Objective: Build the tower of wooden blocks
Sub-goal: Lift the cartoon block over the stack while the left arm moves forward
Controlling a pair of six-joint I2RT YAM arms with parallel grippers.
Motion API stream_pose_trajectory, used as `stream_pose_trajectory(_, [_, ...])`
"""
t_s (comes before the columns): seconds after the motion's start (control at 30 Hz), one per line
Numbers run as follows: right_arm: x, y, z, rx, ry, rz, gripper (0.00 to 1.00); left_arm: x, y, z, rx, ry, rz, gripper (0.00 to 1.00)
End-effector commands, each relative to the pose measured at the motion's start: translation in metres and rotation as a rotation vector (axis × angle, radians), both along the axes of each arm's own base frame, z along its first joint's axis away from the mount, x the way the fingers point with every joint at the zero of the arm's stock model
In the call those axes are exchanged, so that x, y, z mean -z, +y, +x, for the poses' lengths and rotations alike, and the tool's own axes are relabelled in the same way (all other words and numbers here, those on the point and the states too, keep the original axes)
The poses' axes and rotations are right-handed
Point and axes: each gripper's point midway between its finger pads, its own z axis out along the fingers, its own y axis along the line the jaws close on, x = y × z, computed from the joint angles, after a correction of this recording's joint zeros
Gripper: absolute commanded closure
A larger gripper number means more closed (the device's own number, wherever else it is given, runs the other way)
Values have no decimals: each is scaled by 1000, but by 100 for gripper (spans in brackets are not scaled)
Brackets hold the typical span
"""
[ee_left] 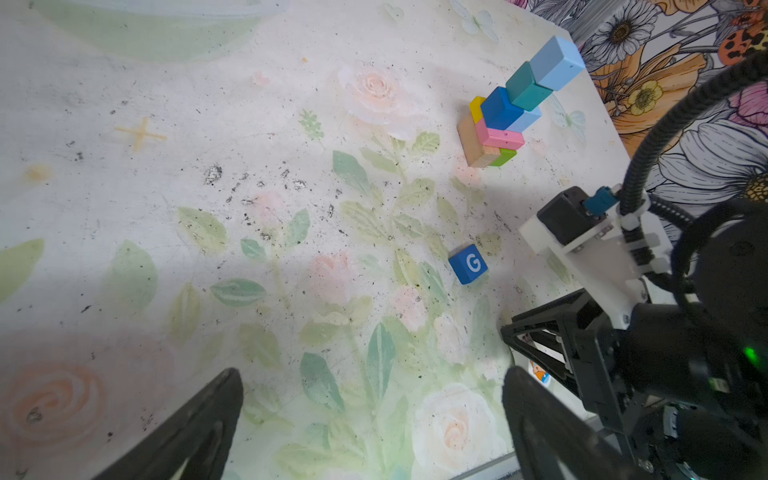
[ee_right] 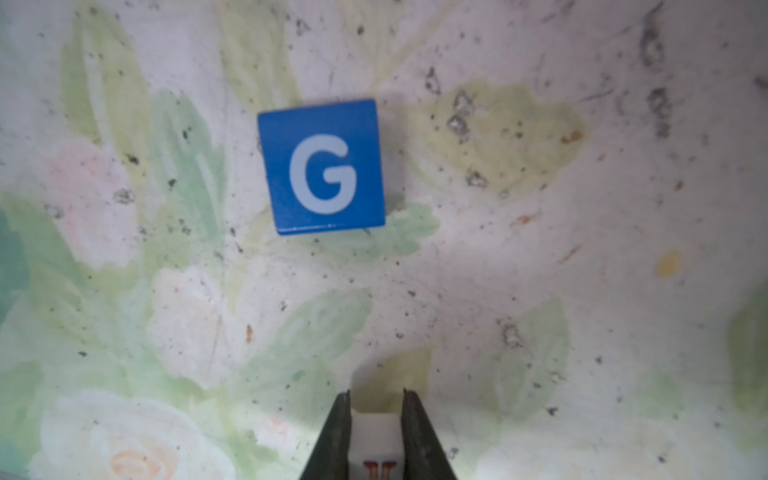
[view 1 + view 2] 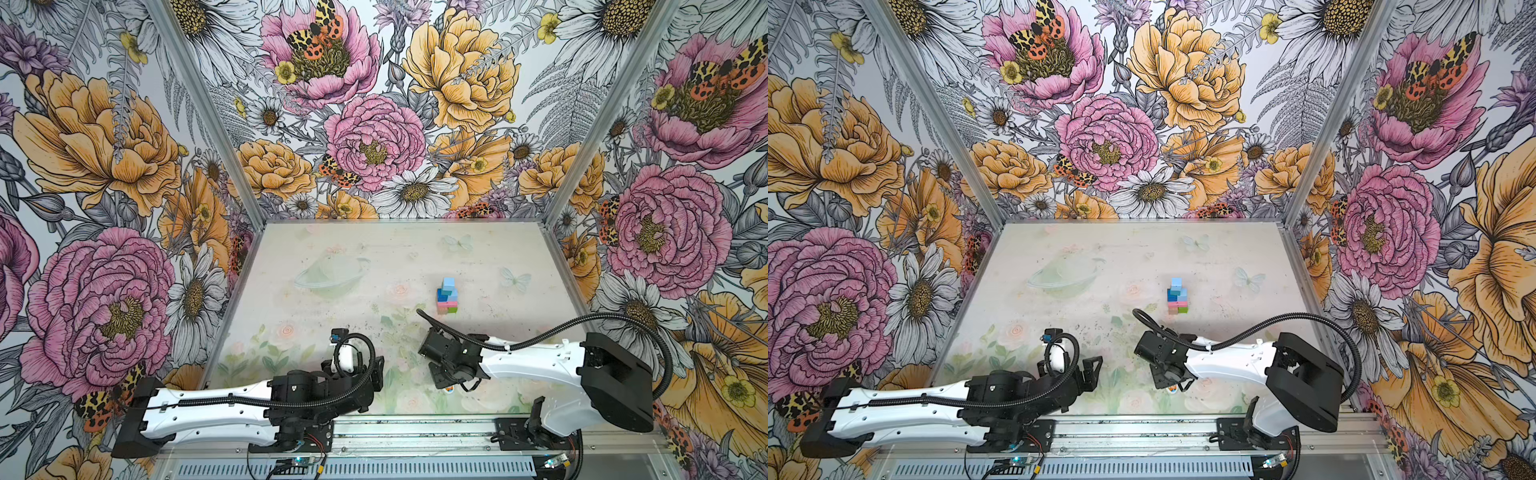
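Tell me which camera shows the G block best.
Right wrist view: the G block sits close, letter up and unobstructed. Left wrist view shows it small, apart from the tower. Neither top view shows it.

The narrow multicoloured wood-block tower stands alone right of centre in both top views, pale floral surface bare around it. Lower in frame, the black-and-white right arm spans the space below it.

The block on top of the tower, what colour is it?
The top block is light blue; the left wrist view shows it best.
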Motion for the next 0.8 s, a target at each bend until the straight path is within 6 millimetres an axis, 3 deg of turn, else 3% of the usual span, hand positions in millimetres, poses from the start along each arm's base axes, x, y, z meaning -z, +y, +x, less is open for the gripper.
stream_pose_trajectory(0.0, [-8,-6,5,1,-24,0,80,-10,-2,1,11,-3,-9,1])
stream_pose_trajectory(0.3, [-21,-16,17,30,-28,2,80,-17,-5,4,16,-9,-2,1])
stream_pose_trajectory(0.77, [-105,-26,49,63,-101,53,80,-31,1,23,-19,-19,29,1])
